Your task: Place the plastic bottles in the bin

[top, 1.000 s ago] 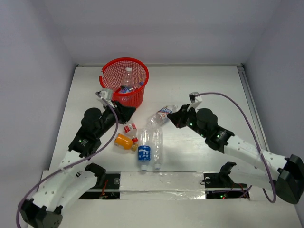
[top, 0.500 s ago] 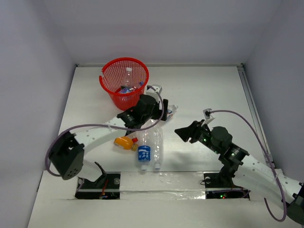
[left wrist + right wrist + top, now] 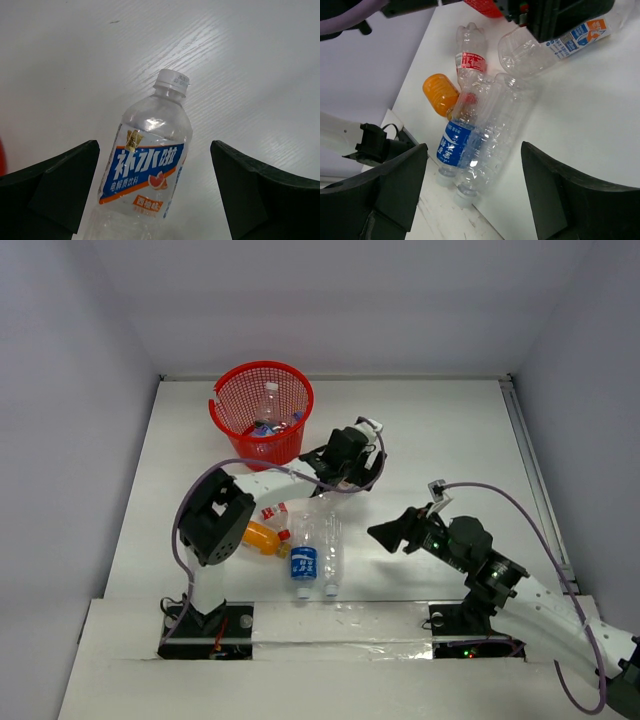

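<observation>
left gripper swung from bin to centre frame, now spread wide astride blue-orange bottle, nothing gripped; right gripper, also spread, backed off lower right. grasp likely next.

a robotics lab cell: white table boxed in by plain pale walls, cabled robot arms bolted on

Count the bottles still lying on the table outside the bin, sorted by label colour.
orange bottle: 1
red-and-white-label bottle: 1
blue-label bottle: 1
clear bottle with no label showing: 1
blue-and-orange-label bottle: 1
Total: 5
</observation>
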`<state>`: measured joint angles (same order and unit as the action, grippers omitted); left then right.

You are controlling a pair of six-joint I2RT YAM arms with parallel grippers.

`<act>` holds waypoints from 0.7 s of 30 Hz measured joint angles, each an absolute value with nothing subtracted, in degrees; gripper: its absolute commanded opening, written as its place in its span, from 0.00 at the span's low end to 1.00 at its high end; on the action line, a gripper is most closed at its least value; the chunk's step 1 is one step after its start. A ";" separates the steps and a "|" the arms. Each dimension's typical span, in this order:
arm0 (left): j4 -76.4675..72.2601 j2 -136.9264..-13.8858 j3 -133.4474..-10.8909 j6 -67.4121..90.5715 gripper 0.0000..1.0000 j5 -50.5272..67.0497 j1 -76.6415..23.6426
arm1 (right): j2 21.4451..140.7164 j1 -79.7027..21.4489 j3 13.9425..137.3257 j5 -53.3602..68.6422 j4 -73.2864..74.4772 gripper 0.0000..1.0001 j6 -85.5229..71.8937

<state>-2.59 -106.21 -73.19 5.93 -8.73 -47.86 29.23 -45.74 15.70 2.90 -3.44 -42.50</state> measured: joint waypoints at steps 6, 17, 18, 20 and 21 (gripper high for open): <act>-0.80 -112.66 -77.97 3.53 0.86 -8.40 -47.11 | 30.09 -45.74 14.09 3.81 -3.40 0.85 -42.54; -0.78 -116.11 -79.66 2.52 0.58 -8.38 -44.80 | 41.21 -45.74 14.02 6.33 -8.54 0.86 -42.52; -0.97 -116.11 -79.66 2.57 0.54 -8.34 -44.49 | 42.26 -45.74 14.02 6.46 -9.45 0.87 -42.50; -1.30 -116.11 -79.66 2.59 0.49 -8.16 -44.12 | 45.28 -45.74 14.02 6.70 -11.42 0.87 -42.50; -1.61 -116.11 -79.66 2.63 0.48 -8.14 -43.97 | 47.20 -45.74 14.02 6.92 -12.53 0.88 -42.48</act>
<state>-1.61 -116.11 -79.66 2.63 -8.14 -43.97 47.20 -45.74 14.02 6.92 -12.53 -42.48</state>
